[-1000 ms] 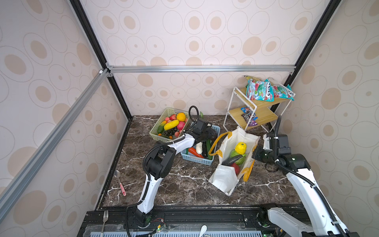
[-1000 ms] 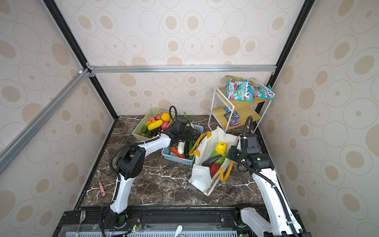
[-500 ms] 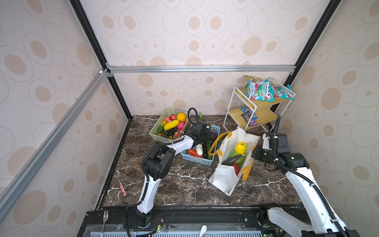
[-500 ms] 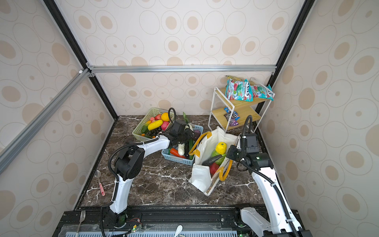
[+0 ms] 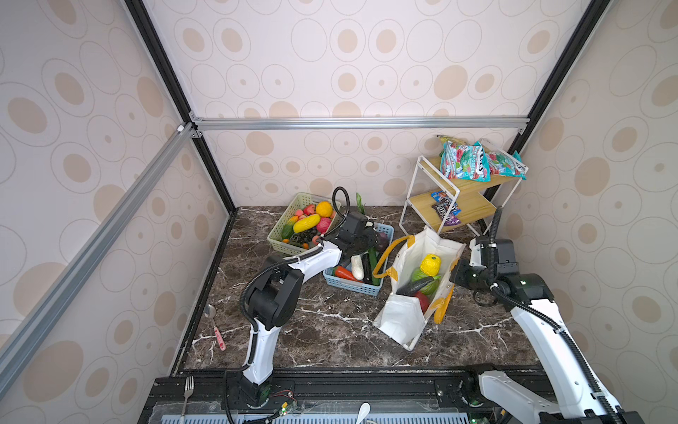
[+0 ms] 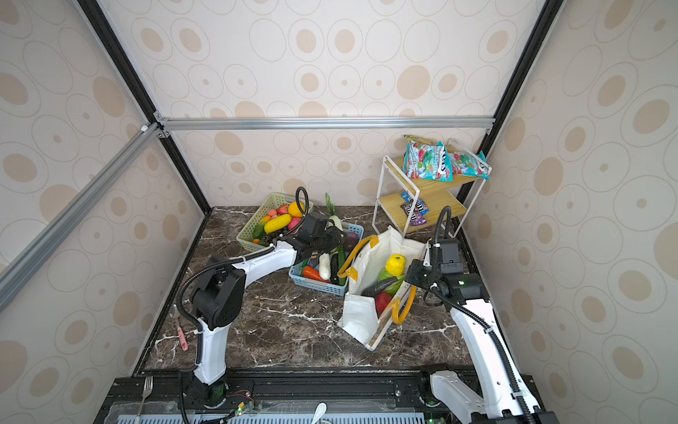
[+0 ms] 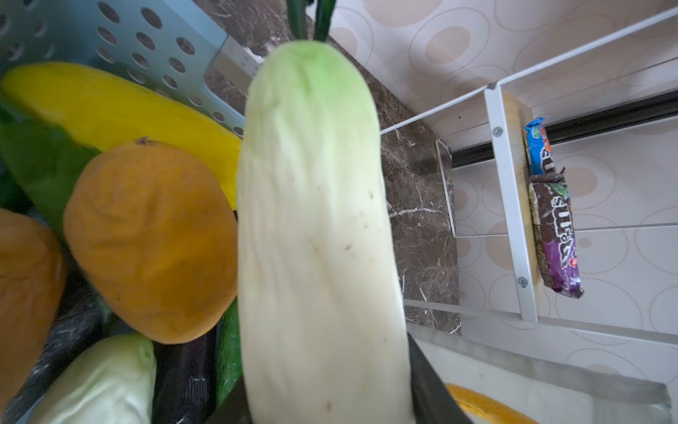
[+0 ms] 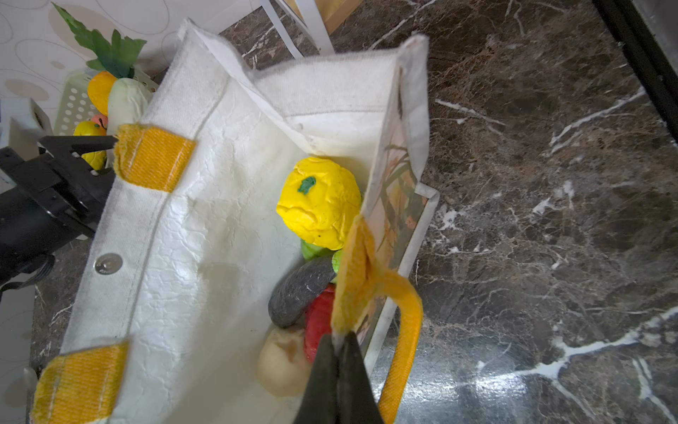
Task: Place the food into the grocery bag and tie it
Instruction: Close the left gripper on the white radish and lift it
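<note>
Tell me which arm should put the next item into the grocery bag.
Left. The left gripper grips the white radish by the blue basket, while the right gripper pinches the rim of the grocery bag.

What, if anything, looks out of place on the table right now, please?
A pink-handled spoon lies stray at the left edge of the table. The grocery bag sits skewed to the table edge, its rim pinched by the right gripper.
</note>
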